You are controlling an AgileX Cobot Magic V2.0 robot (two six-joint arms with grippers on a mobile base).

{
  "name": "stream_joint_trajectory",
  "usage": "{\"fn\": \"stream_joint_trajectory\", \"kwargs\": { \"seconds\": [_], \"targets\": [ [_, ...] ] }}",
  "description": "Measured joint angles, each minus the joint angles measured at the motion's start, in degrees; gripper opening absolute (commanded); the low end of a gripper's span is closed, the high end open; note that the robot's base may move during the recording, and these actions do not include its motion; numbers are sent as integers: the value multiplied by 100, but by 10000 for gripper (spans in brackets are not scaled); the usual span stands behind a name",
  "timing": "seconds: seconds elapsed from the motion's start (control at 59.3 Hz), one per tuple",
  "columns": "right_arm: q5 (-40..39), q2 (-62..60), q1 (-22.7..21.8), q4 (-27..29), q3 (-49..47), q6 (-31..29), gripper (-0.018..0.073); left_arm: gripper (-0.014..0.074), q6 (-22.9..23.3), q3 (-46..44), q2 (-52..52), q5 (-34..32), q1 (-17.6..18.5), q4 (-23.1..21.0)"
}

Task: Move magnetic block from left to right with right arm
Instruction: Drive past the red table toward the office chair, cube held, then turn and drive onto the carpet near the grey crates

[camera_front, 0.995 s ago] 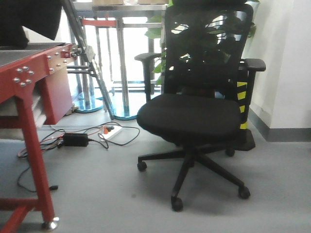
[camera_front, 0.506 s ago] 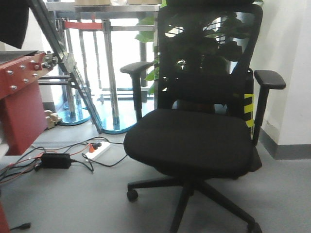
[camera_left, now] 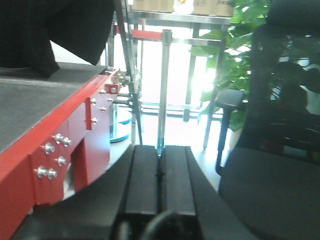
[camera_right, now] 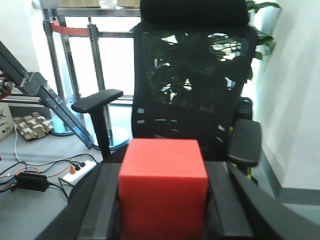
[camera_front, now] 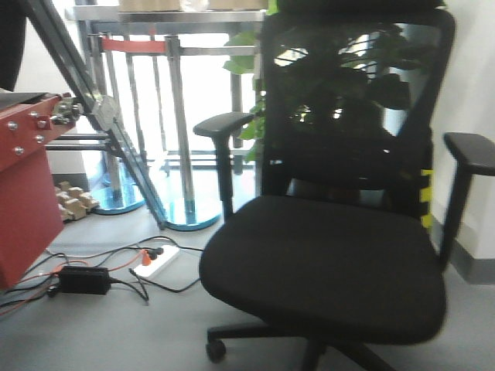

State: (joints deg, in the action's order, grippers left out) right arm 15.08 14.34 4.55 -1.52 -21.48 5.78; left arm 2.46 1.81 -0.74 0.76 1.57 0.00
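Right wrist view: right hand [camera_right: 163, 200] clamps magnetic block [camera_right: 163, 187] between fingers; left hand [camera_left: 160, 151] fingers pressed together.

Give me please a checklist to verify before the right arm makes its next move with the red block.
1. Right gripper holds the magnetic block between its fingers: ok.
2. Left gripper shut and empty: ok.
3. Drop place on the red table in view: not ok, only part of the table shows.
4. Free path past the office chair: cannot tell, it fills the right wrist view ahead.
5. Block centred in the grip: ok.
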Motion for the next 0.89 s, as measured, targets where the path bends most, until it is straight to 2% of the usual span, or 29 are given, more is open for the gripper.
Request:
{"fn": "stream_joint_trajectory", "kwargs": {
  "seconds": [0.894],
  "targets": [
    [0, 0, 0, 0, 0, 0, 249, -116, 0, 0, 0, 0, 0, 0]
  ]
}}
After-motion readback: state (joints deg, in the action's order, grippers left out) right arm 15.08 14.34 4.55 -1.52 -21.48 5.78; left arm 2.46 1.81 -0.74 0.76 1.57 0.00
